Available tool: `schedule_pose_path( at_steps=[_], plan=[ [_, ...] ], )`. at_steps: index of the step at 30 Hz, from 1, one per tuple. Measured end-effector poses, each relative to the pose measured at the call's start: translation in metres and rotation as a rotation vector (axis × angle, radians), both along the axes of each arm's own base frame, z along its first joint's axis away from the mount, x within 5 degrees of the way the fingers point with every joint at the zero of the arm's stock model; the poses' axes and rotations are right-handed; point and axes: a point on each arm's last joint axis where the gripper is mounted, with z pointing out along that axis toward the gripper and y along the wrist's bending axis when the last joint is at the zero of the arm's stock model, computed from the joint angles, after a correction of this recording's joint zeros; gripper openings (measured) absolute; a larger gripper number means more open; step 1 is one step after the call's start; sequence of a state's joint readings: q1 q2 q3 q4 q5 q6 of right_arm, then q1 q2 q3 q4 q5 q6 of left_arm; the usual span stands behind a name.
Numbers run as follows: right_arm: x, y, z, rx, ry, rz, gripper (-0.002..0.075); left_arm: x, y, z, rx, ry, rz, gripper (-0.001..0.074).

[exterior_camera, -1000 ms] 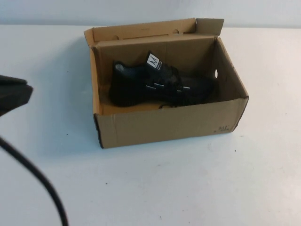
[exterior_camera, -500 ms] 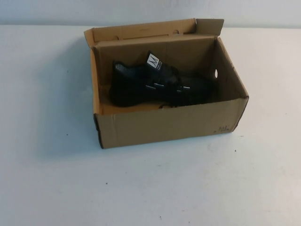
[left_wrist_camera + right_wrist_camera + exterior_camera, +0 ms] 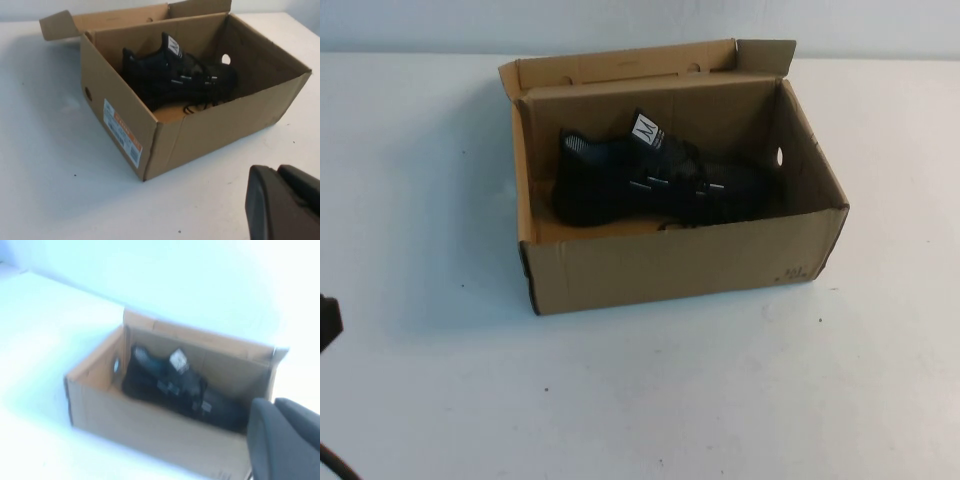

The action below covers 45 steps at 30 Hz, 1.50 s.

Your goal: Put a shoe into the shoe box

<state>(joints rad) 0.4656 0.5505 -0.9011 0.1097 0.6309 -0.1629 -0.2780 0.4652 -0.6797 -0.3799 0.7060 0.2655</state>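
The black knit shoe [image 3: 655, 185] lies inside the open brown cardboard shoe box [image 3: 680, 265], its white "M" tongue tag up and its toe toward the box's right end. The lid flap stands open at the back. The shoe also shows in the left wrist view [image 3: 175, 75] and the right wrist view [image 3: 175, 385], and so does the box [image 3: 220, 130] [image 3: 150, 425]. My left gripper [image 3: 277, 170] is shut and empty, off the box's front left corner above the table. My right gripper [image 3: 274, 402] is shut and empty, apart from the box on its right side.
The box stands on a white table [image 3: 720, 400] with bare surface on all sides. A dark bit of my left arm [image 3: 326, 322] and its cable [image 3: 332, 465] show at the left edge of the high view.
The left arm's dark part, higher at the left edge a second ago, left the view and now shows lower at that edge. Shoe and box have not moved.
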Motion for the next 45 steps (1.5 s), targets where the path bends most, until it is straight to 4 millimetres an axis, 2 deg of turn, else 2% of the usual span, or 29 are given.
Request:
schedule_pose_path(
  at_steps=[4,7,10,21,27,32,36,39,45],
  plan=[
    [-0.008,-0.004,-0.065,0.030,0.015,-0.013,-0.0016,0.005,0.000,-0.013,0.001,0.013,0.015,-0.0001],
    [-0.012,-0.007,-0.093,0.043,0.006,-0.023,-0.0016,0.006,0.000,-0.013,-0.003,0.003,0.021,-0.0001],
    [-0.012,-0.008,-0.107,0.044,0.011,-0.027,-0.0016,0.006,0.000,-0.013,-0.005,0.001,0.022,-0.0001],
    [-0.009,-0.006,-0.135,0.014,0.082,-0.030,-0.0016,0.006,0.000,-0.013,-0.004,-0.004,0.024,-0.0001],
    [-0.009,-0.006,-0.143,-0.004,0.115,-0.027,-0.0016,0.007,0.000,-0.013,-0.006,-0.008,0.028,-0.0001],
    [-0.010,-0.006,-0.146,-0.020,0.144,-0.021,-0.0016,-0.008,0.006,-0.027,0.011,-0.056,0.039,-0.0001],
    [-0.010,-0.006,-0.146,-0.022,0.147,-0.021,-0.0016,-0.019,0.019,-0.046,0.143,-0.156,0.092,-0.0001],
    [-0.010,-0.006,-0.146,-0.022,0.147,-0.021,-0.0016,-0.021,0.027,-0.072,0.205,-0.224,0.156,-0.0001],
    [-0.010,-0.006,-0.146,-0.022,0.147,-0.021,-0.0016,-0.018,0.031,-0.129,0.086,-0.376,0.259,-0.0001]
  ],
)
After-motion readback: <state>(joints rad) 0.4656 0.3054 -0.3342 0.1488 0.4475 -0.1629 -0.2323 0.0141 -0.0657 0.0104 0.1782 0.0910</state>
